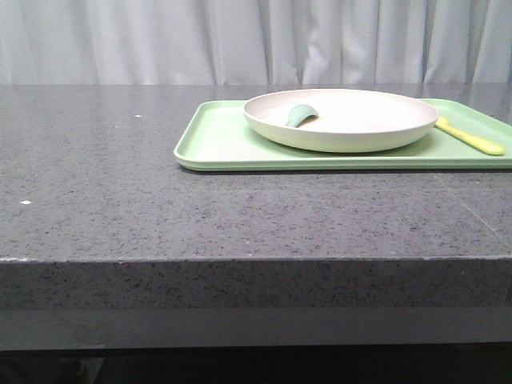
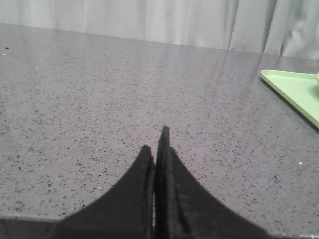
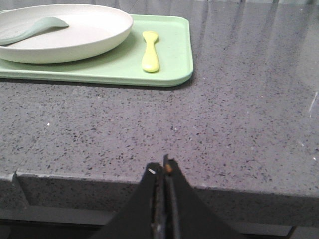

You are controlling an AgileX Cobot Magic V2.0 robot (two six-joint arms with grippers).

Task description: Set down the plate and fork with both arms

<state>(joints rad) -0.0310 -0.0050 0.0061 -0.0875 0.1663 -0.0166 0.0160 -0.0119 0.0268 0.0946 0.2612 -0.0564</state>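
We count one plate (image 1: 352, 120), round and cream-white. We count one fork (image 1: 472, 138), pale yellow. We count one spoon (image 1: 300, 115), grey-green. We count one tray (image 1: 216, 144), light green and rectangular. We count one desk (image 1: 120, 208), grey and speckled. We count two claws: the left claw (image 2: 158, 144) in the left wrist view and the right claw (image 3: 161, 167) in the right wrist view. That makes seven things in six kinds.
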